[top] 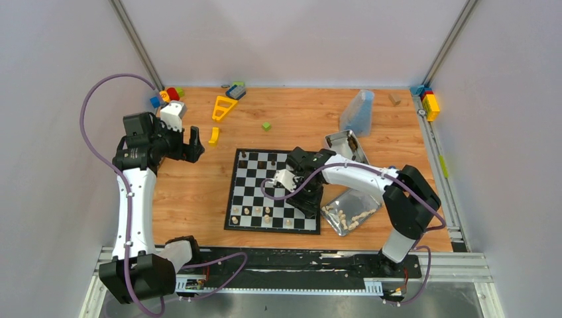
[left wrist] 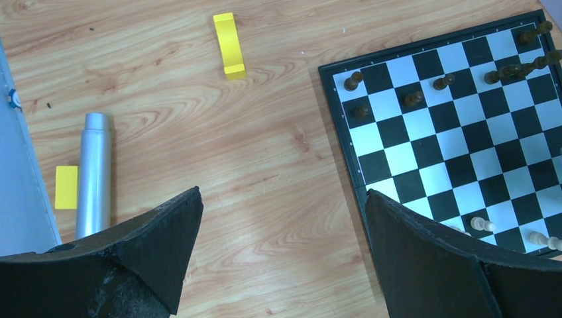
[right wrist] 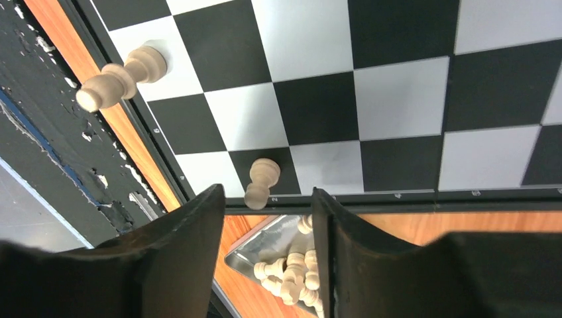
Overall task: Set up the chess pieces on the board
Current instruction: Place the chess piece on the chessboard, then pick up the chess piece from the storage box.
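The board (top: 265,180) lies mid-table, with dark chess pieces (top: 258,159) along its far rows and cream ones (top: 255,212) along its near rows. My right gripper (top: 309,203) hovers over the board's near right corner. In the right wrist view its fingers (right wrist: 199,232) stand apart around nothing. A cream pawn (right wrist: 263,179) stands free on a black edge square just past the fingertips, and another cream piece (right wrist: 122,76) stands further along. My left gripper (left wrist: 283,193) is open over bare wood left of the board (left wrist: 464,132).
A metal tray (top: 335,225) holding several loose cream pieces (right wrist: 291,271) sits right of the board, a second tray (top: 344,142) behind it. A yellow block (left wrist: 228,45), a silver cylinder (left wrist: 94,172), a green cube (top: 266,126), a blue container (top: 358,112) and toy blocks (top: 169,95) lie around.
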Available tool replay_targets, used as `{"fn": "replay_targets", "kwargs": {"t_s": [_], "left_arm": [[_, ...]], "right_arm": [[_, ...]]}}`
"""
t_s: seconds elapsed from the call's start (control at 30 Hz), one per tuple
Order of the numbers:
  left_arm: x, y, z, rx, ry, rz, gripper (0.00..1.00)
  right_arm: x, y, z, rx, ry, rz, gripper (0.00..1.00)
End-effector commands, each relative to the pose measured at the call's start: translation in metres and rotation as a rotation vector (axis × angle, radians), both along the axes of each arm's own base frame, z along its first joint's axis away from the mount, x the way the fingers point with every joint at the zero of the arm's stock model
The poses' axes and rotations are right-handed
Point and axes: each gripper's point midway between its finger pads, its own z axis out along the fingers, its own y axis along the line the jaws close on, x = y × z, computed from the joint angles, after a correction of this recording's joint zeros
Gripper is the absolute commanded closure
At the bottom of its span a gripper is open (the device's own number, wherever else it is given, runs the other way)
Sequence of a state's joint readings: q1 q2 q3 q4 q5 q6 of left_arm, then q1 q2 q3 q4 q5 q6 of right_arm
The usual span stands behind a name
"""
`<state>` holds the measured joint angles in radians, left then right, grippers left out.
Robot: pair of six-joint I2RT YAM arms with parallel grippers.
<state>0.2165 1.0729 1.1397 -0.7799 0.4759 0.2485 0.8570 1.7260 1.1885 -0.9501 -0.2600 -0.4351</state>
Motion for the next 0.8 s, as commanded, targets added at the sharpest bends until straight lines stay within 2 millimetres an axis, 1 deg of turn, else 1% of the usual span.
{"fn": "replay_targets", "kwargs": {"t_s": [0.0,0.13,0.27,0.37,0.47,0.6,0.77], "left_arm": [[0.002,0.002,0.008,0.004,-0.037,0.002,0.00],[0.002,0.001,0.009,0.003,-0.039,0.000,0.00],[0.002,0.000,0.009,0.000,-0.041,-0.003,0.00],[0.002,-0.001,0.009,-0.002,-0.042,-0.008,0.00],[0.003,-0.001,0.009,-0.008,-0.044,-0.010,0.00],[0.004,-0.003,0.009,-0.016,-0.040,-0.013,0.00],[0.004,-0.003,0.009,-0.015,-0.042,-0.013,0.00]], "right_arm": [[0.011,0.001,0.030,0.074,-0.110,-0.016,0.44],[0.018,-0.014,0.048,0.132,-0.128,-0.079,0.41],[0.025,-0.046,0.049,0.126,-0.117,-0.186,0.42],[0.024,-0.070,0.043,0.104,-0.102,-0.246,0.43],[0.018,-0.084,0.032,0.076,-0.079,-0.276,0.43],[0.011,-0.089,0.017,0.047,-0.032,-0.289,0.42],[0.008,-0.095,-0.002,-0.008,0.000,-0.299,0.47]]}}
